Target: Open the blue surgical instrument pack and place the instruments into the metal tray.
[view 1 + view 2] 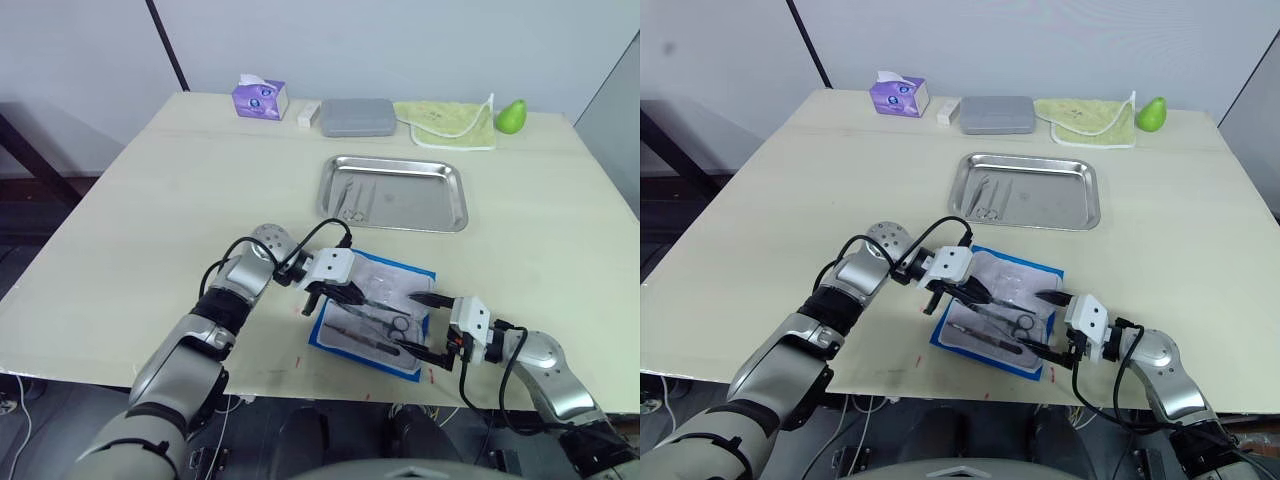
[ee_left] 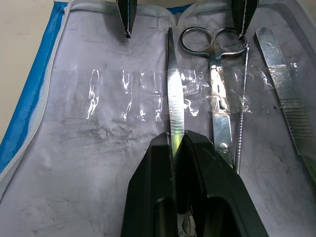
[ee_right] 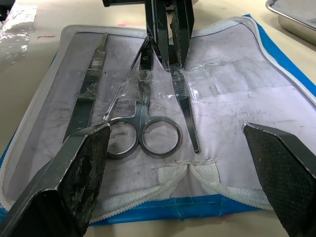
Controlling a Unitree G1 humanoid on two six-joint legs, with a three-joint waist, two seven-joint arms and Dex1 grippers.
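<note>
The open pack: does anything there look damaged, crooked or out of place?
Nothing looks damaged. The pack lies open and flat but askew to the table edge. Clear tape strips, wrinkled, cross the scissors and the other instruments. The left gripper is shut on the tweezers; the right gripper is open.

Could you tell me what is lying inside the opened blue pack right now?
On the pack's grey lining lie scissors, a flat handle, a thin probe, and tweezers pinched by the left gripper. The tweezers' far end is uncovered.

Open pack [image 3: 222, 94], scissors [image 3: 143, 123], left pincer [image 3: 170, 61] gripping forceps [image 3: 185, 103]
</note>
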